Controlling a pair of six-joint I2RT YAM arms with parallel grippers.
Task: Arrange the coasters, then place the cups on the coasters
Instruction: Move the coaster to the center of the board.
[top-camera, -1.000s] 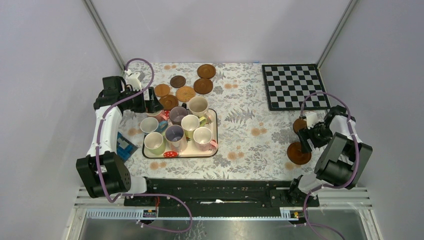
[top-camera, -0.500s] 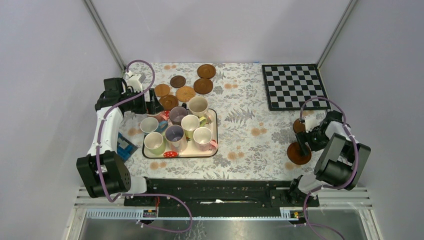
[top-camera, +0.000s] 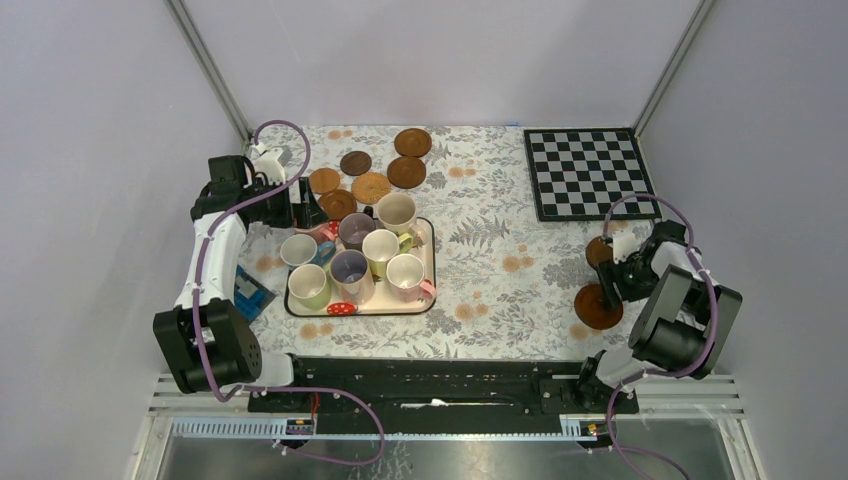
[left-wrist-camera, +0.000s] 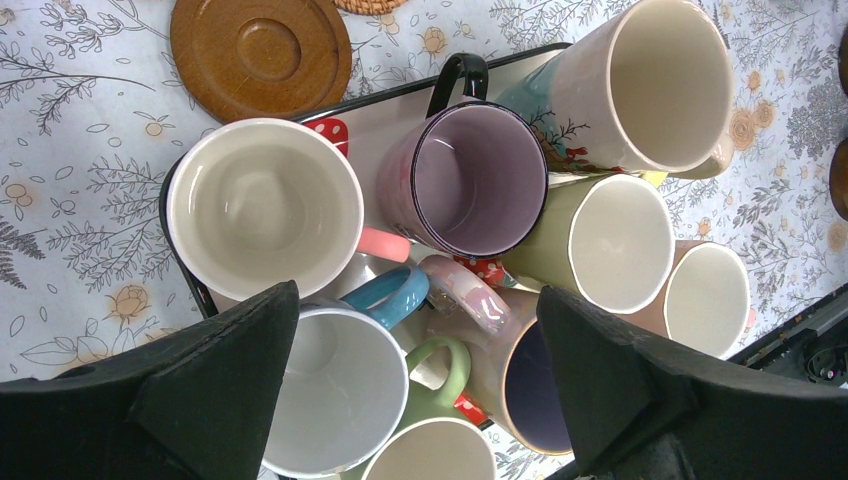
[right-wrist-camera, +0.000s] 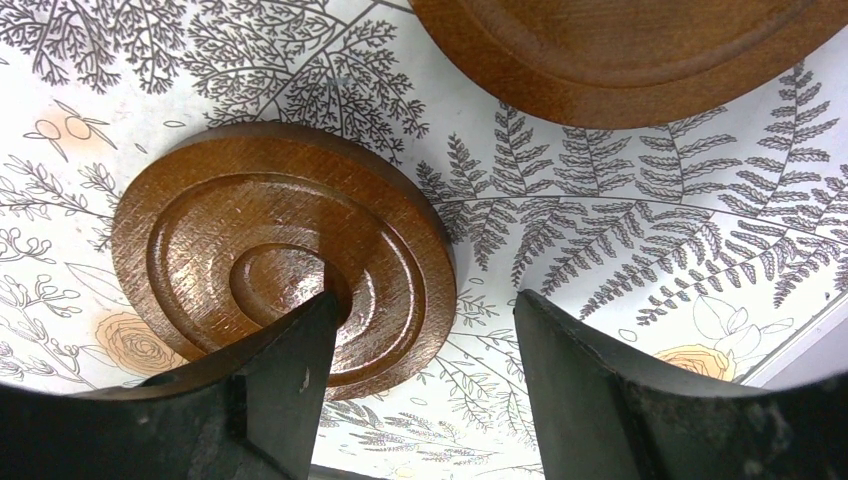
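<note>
Several brown coasters (top-camera: 371, 187) lie at the back left, behind a tray (top-camera: 360, 312) packed with several cups (top-camera: 381, 248). My left gripper (top-camera: 310, 212) hangs open over the tray's back left. In its wrist view the gripper (left-wrist-camera: 417, 293) spans a blue-handled white cup (left-wrist-camera: 335, 395) and a purple-lined cup (left-wrist-camera: 545, 390). Two more coasters (top-camera: 598, 307) lie at the right. My right gripper (top-camera: 612, 278) is low between them and open. In its wrist view the gripper (right-wrist-camera: 425, 300) has one finger over a ringed dark coaster (right-wrist-camera: 285, 255) and the other beside the rim; a second coaster (right-wrist-camera: 620, 50) lies beyond.
A black-and-white checkerboard mat (top-camera: 585, 172) lies at the back right. A small blue object (top-camera: 250, 292) sits left of the tray by the left arm. Walls and corner posts close in the floral tablecloth (top-camera: 500, 230) on three sides.
My right gripper has moved slightly to the right and lower at the two coasters, and its jaws have narrowed. The left arm and the cups have not moved.
</note>
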